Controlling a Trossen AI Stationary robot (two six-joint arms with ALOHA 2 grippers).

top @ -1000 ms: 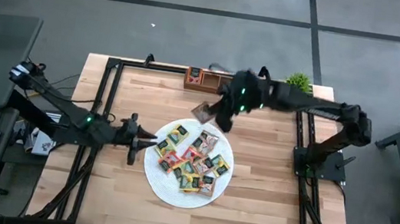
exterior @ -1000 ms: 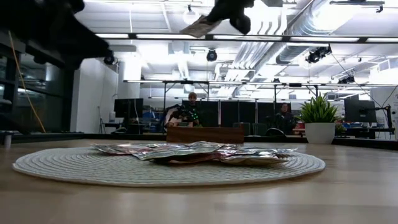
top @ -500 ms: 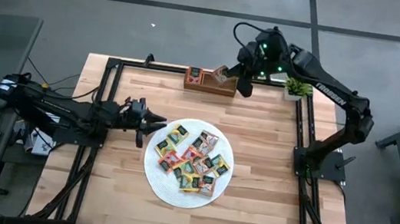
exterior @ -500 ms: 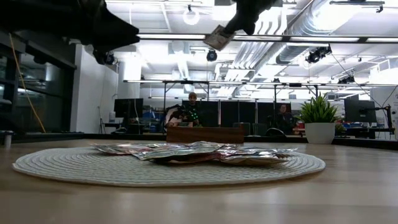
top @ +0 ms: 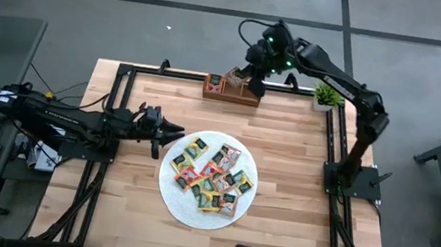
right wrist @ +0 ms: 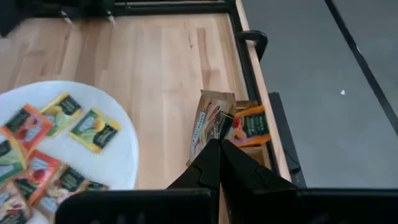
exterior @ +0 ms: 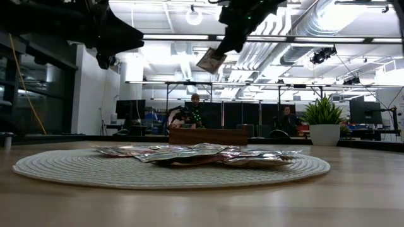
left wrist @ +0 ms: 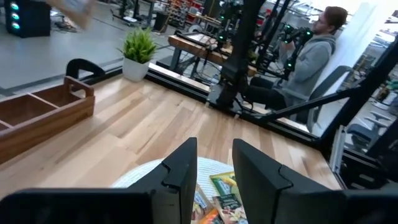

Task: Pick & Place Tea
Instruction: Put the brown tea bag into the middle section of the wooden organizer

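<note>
My right gripper (top: 248,76) hangs above the brown wooden tray (top: 231,92) at the table's far edge, shut on a tan tea packet (right wrist: 208,121). An orange packet (right wrist: 250,124) lies in the tray below it. Several more tea packets (top: 212,176) lie flat on the round white mat (top: 180,205) at the table's middle. My left gripper (top: 170,130) sits level at the mat's left rim. Its fingers are a little apart with nothing between them (left wrist: 214,167). My right gripper pinches the tan packet between its two fingertips at the packet's near edge (right wrist: 214,130). The fingers slant down toward the left. The packet sticks out beyond the fingertips, tilted and lifted clear high above the tray (exterior: 210,60).
A potted plant (top: 328,93) stands at the far right corner, right of the tray. A black metal frame (top: 122,93) runs along the table's edges. People sit beyond the table (left wrist: 317,50). Bare wood lies between the mat and the tray (top: 205,113).
My right gripper has carried the tan packet from over the mat's far rim toward the table's far edge and then left, ending above the tray; its wrist rolled and the packet turned with it. My left gripper swung a little toward the far edge, along the mat's left rim.
</note>
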